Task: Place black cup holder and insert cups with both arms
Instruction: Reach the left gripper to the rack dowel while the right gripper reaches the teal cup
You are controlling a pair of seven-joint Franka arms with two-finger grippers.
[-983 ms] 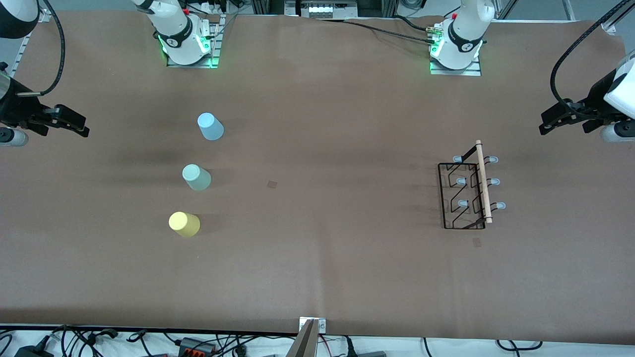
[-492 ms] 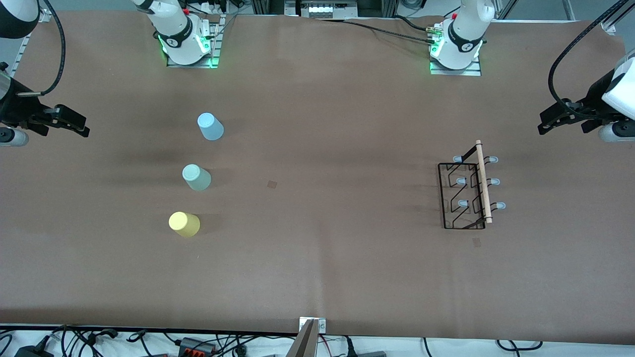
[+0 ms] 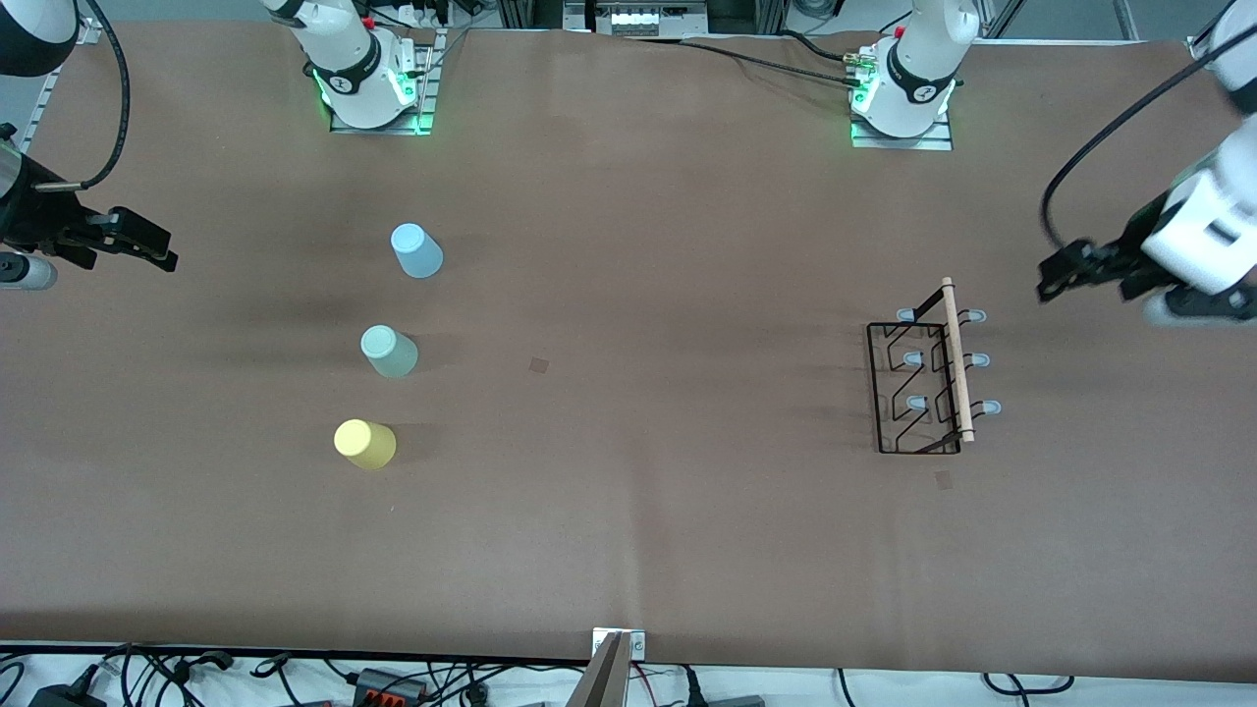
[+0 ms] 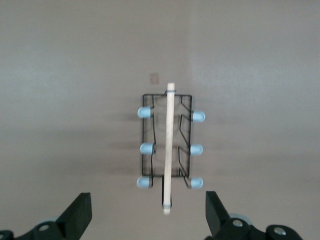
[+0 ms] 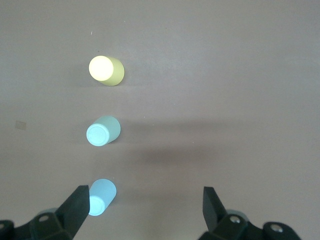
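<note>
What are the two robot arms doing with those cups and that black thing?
Nothing is being held yet. The left gripper hangs open over the table beside the thin black wire cup holder with a wooden rod, at the left arm's end. The right gripper waits open at the right arm's end. Three small plastic cups stand upside down in a row there: light blue, pale green, and yellow nearest the front camera. No cup is on the holder.
</note>
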